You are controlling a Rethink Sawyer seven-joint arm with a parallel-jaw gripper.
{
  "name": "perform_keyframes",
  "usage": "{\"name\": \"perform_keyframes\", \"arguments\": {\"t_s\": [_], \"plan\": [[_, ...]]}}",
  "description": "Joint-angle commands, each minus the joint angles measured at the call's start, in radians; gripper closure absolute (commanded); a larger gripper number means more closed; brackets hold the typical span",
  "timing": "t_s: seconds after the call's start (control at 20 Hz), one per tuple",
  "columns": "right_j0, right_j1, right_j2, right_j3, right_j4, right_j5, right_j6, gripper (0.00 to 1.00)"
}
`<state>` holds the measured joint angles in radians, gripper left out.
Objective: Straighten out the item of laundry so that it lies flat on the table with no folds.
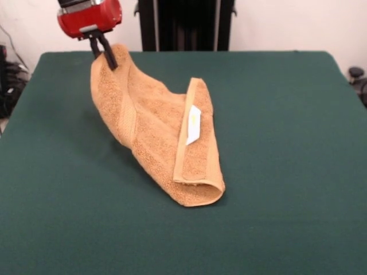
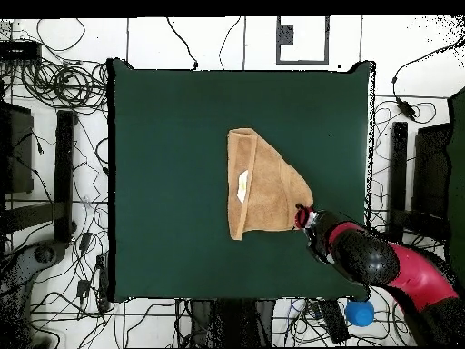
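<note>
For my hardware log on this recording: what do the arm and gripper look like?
The arm has rounded glossy red shells with black sections between them. The gripper is small, with thin black fingers beneath a red housing with a silver band. No markings or arm cables are discernible.

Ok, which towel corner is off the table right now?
The corner pinched in the tool, raised at the towel's far end. The end near the white label lies folded on the table.

1. The towel is showing orange-tan terry with a flat woven band.
2. Its care label is showing white.
3. The table is wearing plain dark green cloth.
4. The arm is showing red and black.
</note>
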<state>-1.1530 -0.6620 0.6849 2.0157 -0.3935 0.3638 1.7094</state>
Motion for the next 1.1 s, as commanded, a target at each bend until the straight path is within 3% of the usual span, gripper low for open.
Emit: {"name": "perform_keyframes", "arguments": {"t_s": [0.05, 0.1, 0.15, 0.75, 1.1], "plan": [[0.051, 0.056, -0.033, -0.049, -0.017, 0.056, 0.018, 1.00], [0.046, 0.062, -0.033, -0.043, -0.011, 0.039, 0.030, 1.00], [0.045, 0.064, -0.033, -0.042, -0.011, 0.026, 0.034, 0.00], [0.032, 0.090, -0.021, -0.051, 0.003, 0.029, 0.032, 0.00], [0.043, 0.101, 0.003, -0.064, 0.009, -0.048, 0.064, 0.00]]}}
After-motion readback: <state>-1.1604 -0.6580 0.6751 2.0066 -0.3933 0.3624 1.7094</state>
